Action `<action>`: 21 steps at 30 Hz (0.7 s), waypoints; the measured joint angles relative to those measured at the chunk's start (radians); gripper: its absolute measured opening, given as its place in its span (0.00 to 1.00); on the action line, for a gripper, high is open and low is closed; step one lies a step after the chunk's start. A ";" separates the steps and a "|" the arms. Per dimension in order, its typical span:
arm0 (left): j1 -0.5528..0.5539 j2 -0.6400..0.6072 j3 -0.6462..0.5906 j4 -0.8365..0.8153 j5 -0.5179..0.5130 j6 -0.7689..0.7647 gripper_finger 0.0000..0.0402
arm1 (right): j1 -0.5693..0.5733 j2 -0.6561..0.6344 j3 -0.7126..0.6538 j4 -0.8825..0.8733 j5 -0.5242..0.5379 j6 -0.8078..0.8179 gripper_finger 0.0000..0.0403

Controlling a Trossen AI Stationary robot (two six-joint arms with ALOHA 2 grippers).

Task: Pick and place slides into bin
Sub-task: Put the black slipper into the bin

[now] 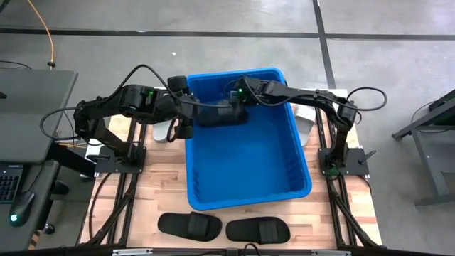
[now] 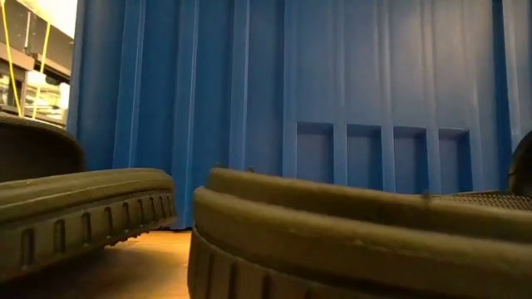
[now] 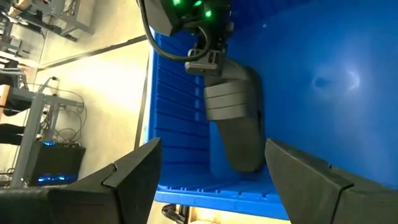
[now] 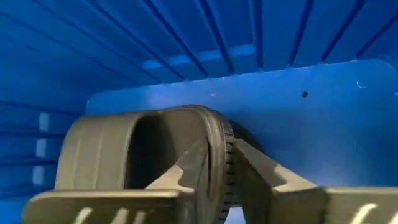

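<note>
The bin (image 1: 284,153) is a big blue tub in the middle of the table. Inside it, by the far wall, is a black slide (image 1: 217,114) with a ribbed strap (image 3: 227,99). My right gripper (image 1: 237,99) reaches down into the bin and is shut on one end of this slide (image 4: 124,155). My left gripper (image 3: 214,186) hangs open over the bin's left rim (image 1: 188,135), short of the slide and touching nothing. Two more black slides (image 1: 190,225) (image 1: 257,229) lie soles down on the table in front of the bin. My right gripper (image 4: 230,180) pinches the sole's rim (image 4: 219,155) at the slide's end nearest the bin's middle. One finger (image 4: 186,174) is on the footbed side and the other on the underside. The fingers slant down from the table's right. The slide's other end (image 3: 242,158) lies low, near the bin's left wall.
A pale slide (image 1: 165,131) lies on the table left of the bin, under my left arm; another pale one (image 1: 306,124) shows at the bin's right wall. In the low view the two black slides (image 2: 83,208) (image 2: 357,241) fill the foreground before the bin's ribbed wall (image 2: 332,83).
</note>
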 joint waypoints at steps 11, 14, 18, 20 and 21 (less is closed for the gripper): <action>0.000 0.000 0.000 0.021 0.008 0.000 0.69 | -0.004 0.026 0.000 -0.118 -0.020 -0.033 0.37; 0.000 0.000 0.000 0.021 0.008 0.000 0.69 | -0.003 0.029 0.000 -0.143 -0.017 -0.068 0.42; 0.000 0.001 0.000 0.021 0.026 0.000 0.69 | -0.011 0.033 0.000 -0.223 -0.047 -0.090 0.47; 0.000 0.001 0.000 0.021 0.050 0.000 0.69 | -0.012 0.033 0.000 -0.251 -0.070 -0.111 0.49; 0.000 0.001 0.000 0.020 0.060 0.001 0.69 | -0.012 0.032 0.000 -0.264 -0.088 -0.135 0.50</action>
